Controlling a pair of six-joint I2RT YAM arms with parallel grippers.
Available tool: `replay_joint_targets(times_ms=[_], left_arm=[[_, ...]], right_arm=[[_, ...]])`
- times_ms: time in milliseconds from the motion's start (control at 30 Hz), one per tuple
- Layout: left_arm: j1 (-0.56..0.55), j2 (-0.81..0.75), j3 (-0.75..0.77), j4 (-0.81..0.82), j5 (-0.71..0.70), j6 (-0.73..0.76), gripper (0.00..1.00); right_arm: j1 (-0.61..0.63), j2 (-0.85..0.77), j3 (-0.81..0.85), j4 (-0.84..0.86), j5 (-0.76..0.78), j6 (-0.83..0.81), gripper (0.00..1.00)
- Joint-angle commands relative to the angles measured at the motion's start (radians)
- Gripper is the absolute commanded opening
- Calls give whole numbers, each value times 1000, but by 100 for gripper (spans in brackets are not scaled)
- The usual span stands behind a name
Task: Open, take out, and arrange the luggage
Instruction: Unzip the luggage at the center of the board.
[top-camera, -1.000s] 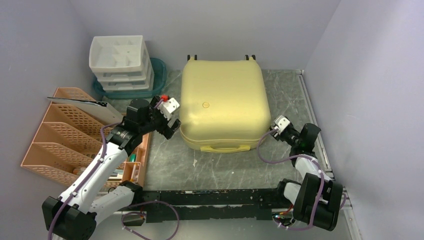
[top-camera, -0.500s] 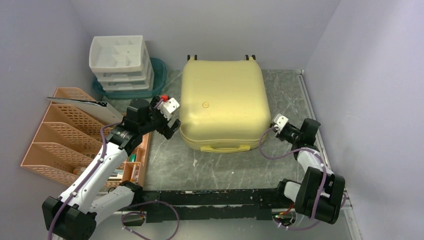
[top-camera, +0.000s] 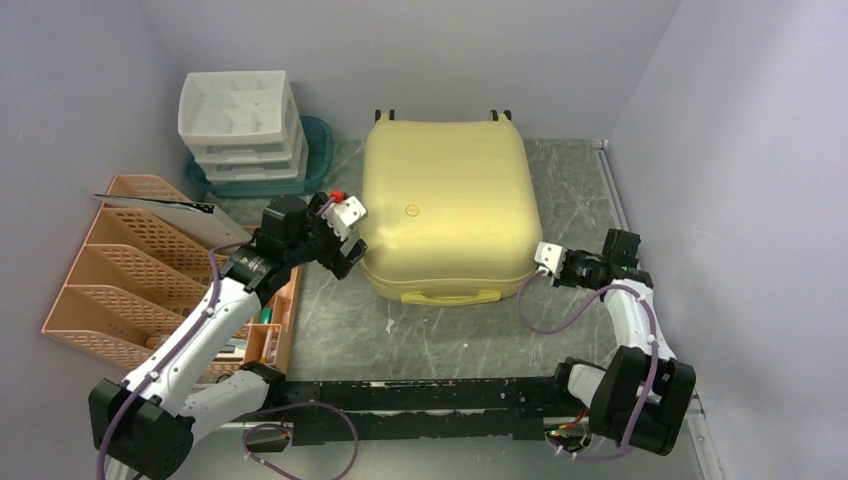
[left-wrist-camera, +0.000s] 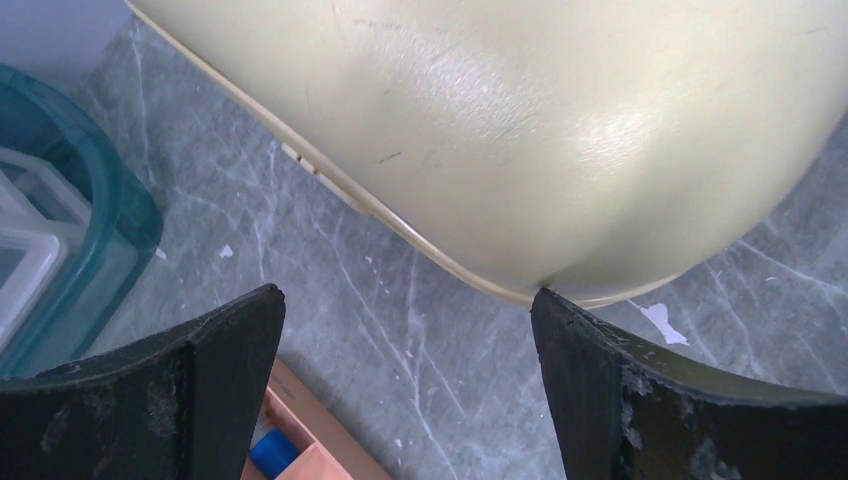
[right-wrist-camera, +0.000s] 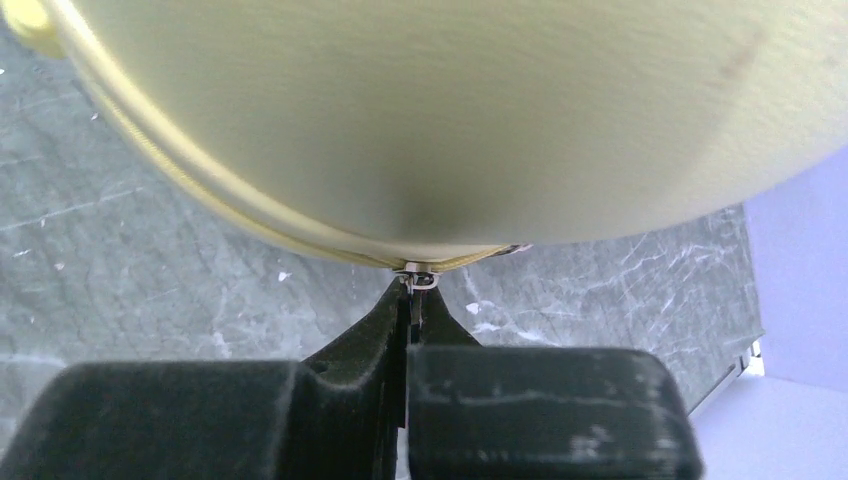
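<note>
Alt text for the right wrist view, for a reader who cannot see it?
The right gripper is shut on a small metal zipper pull at the seam of the pale yellow luggage, which fills the upper frame. Grey marbled table lies below.

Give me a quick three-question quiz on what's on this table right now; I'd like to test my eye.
1. True or false: the luggage lies closed on the table.
2. Which gripper is shut on a small metal tab at the luggage's seam? A) the left one B) the right one C) neither
3. What stands in the teal tray at the back left?

Key
1. True.
2. B: the right gripper. The left gripper is open beside the luggage's corner.
3. The white drawer unit.
</note>
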Motion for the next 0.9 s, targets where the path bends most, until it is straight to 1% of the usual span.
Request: replay_joint_targets(times_ms=[0,200,300,500,600,667,767,867], left_arm=[[-25,36,10,56,-52,-30,99],[-43,78,8,70,-41,-58,99],[-55,104,6,76,-18,-65,99],[-137,185,42,55,3,-42,99],[-196,246,69,40,-1,-26,99],[-243,288,91,39,-8,-19,99],[-310,359,149,37,-20,-19,99],[-372,430,210,33,-43,-25,99]], right_arm=[[-1,-35,-17,-313,36,-159,0],[-1,-96,17,-476,32,-235,0],[-2,-110,37,-583,43,-312,0],[-1,-179,58,-637,-10,-293,0],[-1,-235,72,-606,-54,-221,0],[-2,-227,102,-559,-60,-132,0],[-3,-185,122,-410,0,50,0],[-26,-156,84,-276,69,122,0]])
